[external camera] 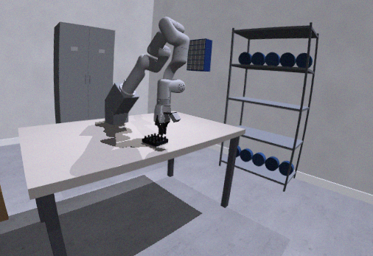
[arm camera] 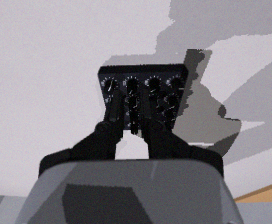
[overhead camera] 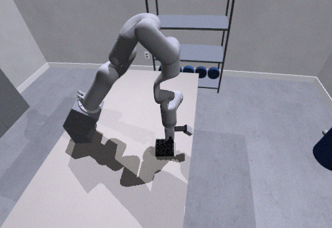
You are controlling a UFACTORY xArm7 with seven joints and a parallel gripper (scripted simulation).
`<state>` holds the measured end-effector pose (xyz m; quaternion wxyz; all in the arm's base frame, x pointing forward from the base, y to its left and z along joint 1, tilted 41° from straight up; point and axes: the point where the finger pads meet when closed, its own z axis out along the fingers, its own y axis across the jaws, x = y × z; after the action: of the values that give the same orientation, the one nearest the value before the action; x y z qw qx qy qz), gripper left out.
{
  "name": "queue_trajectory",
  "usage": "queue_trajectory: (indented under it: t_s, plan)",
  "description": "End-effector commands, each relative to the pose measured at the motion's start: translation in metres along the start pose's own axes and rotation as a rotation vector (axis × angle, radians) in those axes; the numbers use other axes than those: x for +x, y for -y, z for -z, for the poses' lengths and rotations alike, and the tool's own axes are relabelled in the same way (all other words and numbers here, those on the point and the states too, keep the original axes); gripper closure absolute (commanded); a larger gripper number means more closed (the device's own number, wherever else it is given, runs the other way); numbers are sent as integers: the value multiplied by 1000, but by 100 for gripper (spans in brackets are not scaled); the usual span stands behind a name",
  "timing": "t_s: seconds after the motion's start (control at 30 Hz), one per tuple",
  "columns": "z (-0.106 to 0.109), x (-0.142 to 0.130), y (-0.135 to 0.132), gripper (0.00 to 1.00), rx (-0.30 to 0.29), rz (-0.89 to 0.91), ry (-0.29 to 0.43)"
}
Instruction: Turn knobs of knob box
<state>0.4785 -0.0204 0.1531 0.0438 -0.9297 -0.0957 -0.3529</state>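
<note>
The black knob box (overhead camera: 163, 149) (external camera: 154, 141) (arm camera: 182, 75) stands on its feet on the white table (overhead camera: 131, 116) (external camera: 74, 153), near the table's right edge in the top view. My gripper (overhead camera: 170, 140) (external camera: 161, 132) (arm camera: 131, 100) points straight down onto the box. In the wrist view its two dark fingers stand a little apart on either side of one knob (arm camera: 132, 101) in the second column from the left, with a small gap on each side. The fingers hide parts of the columns on either side of that one. The printed names are too small to read.
The arm's dark base block (overhead camera: 80, 124) (external camera: 119, 105) sits on the table behind the box. A metal shelf rack (overhead camera: 193, 21) (external camera: 273, 101) with blue rolls stands beyond the table. A grey cabinet (external camera: 85, 71) stands by the wall.
</note>
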Motion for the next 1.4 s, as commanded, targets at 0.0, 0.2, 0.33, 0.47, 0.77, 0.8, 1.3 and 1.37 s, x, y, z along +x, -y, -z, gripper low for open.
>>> queue_trajectory:
  t_s: [0.0, 0.2, 0.33, 0.47, 0.77, 0.8, 1.3, 1.37]
  plan:
    - [10, 1, -1, 81, 2, -1, 4]
    - [11, 1, -1, 81, 2, -1, 4]
    - [11, 1, -1, 81, 2, -1, 4]
    - [11, 1, -1, 81, 2, -1, 4]
    - [13, 1, 2, 81, 2, 181, 5]
    - [14, 1, 3, 81, 2, 201, 5]
    - [19, 2, 10, 81, 4, 604, 6]
    - [20, 2, 11, 81, 4, 660, 6]
